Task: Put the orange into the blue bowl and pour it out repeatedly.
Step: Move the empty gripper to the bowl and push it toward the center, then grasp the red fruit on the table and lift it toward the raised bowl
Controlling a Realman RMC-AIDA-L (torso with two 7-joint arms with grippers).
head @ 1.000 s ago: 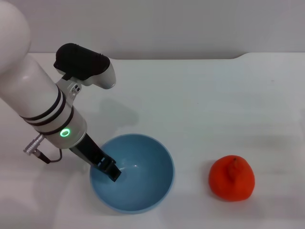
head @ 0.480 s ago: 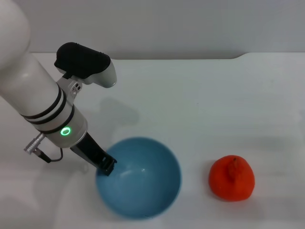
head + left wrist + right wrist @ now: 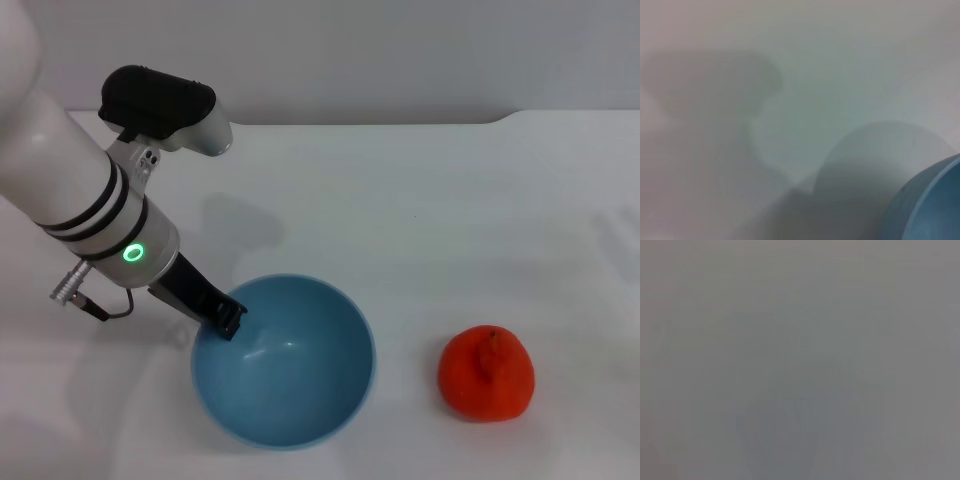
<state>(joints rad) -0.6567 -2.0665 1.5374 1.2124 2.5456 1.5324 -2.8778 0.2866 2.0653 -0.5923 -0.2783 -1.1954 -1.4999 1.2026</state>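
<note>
The blue bowl [image 3: 283, 362] stands upright and empty at the table's near middle. My left gripper [image 3: 228, 322] reaches down from the left, its dark fingers pinching the bowl's left rim. The left wrist view catches a part of the bowl's outer wall [image 3: 935, 205] with its shadow beside it. The orange [image 3: 486, 373] lies on the table to the right of the bowl, a hand's width apart, stem nub up. My right gripper is outside the head view, and its wrist view shows only a plain grey surface.
The white table [image 3: 430, 210] runs back to a grey wall, with a step in its far edge at the upper right. My left arm's white forearm [image 3: 90, 215] fills the left side above the table.
The bowl shifted slightly right and nearer half a second ago and has come back left. My left wrist has moved a little left and back. The orange has not moved.
</note>
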